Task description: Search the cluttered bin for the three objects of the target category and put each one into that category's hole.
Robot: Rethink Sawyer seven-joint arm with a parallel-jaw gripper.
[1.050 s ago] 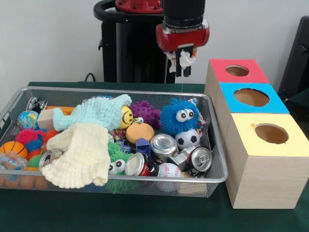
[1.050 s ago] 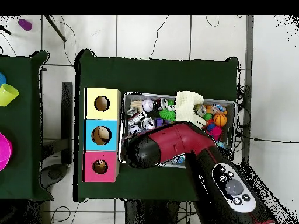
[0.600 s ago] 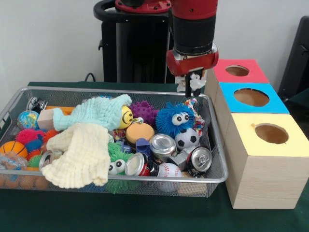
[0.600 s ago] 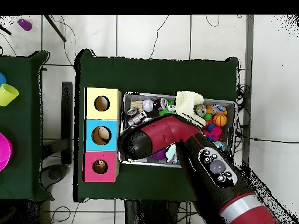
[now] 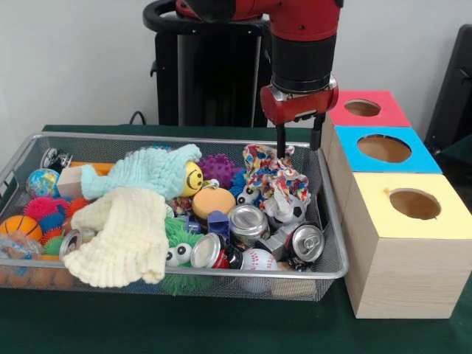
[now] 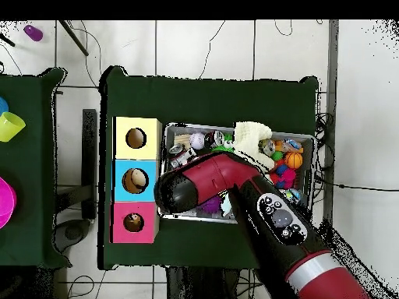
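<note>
Front view: the gripper, fingers spread and empty, hangs over the wire bin's right end — a patterned cloth lies loose just below, draped on the toys. A shallow pinch there could snag neighbouring clutter or slip off.

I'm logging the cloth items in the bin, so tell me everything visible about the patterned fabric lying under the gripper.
The patterned cloth is a crumpled piece of pale fabric printed with small red, blue and yellow shapes. It lies bunched near the wire bin's far right corner, draped over the blue fuzzy toy, whose eyes show at its lower left edge, and partly over the soccer ball. The gripper hangs open just above it; contact cannot be judged.
</note>
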